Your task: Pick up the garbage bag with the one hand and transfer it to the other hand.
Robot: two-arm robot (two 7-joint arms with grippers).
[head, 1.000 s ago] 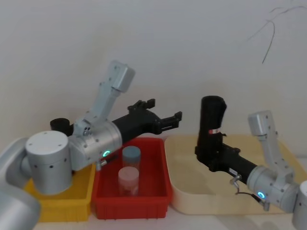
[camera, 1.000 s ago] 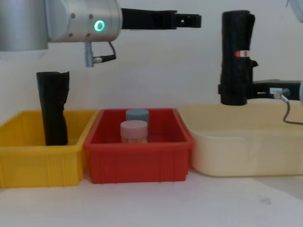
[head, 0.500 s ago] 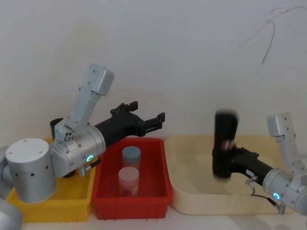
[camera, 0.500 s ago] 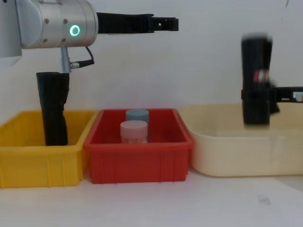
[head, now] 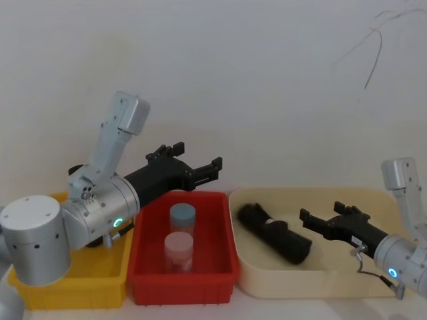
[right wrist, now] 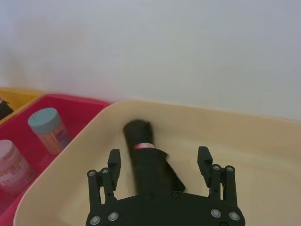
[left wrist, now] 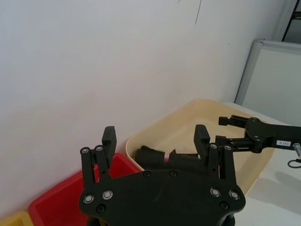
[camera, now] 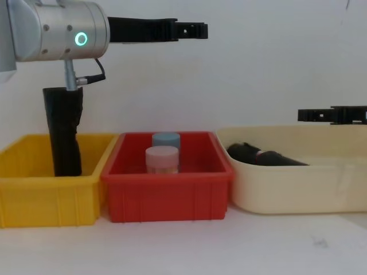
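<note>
The garbage bag [head: 275, 235] has left the right pincer [head: 320, 212]. A second ago it stood upright, clamped in that pincer above the cream tub [head: 267, 288]; now it lies on its side on the tub's floor. The left pincer [head: 197, 160] has pulled back to the left over the same second.

In the head view the bag lies diagonally in the left half of the tub, with one end far and close to the left wall and the other end nearer and towards the middle. A thin pink band circles it near the far end. From the chest view the bag [camera: 261, 156] shows just above the tub's near rim.

The right pincer is released and empty. It hangs over the tub just right of the bag, apart from it, with its fingers spread and pointing left. Its arm carries a blue ring light.

The left pincer, on the arm with the green ring light, is also released and holds nothing. It sits high above the far edge of the red bin [head: 180, 283], pointing right.

Two jars stand in the red bin, the blue-lidded jar [head: 182, 215] behind the pink-lidded jar [head: 178, 243]. Another black roll [camera: 63, 134] stands upright in the yellow bin [camera: 46, 200] at the left. All three containers rest side by side on the white tabletop [camera: 183, 246].
</note>
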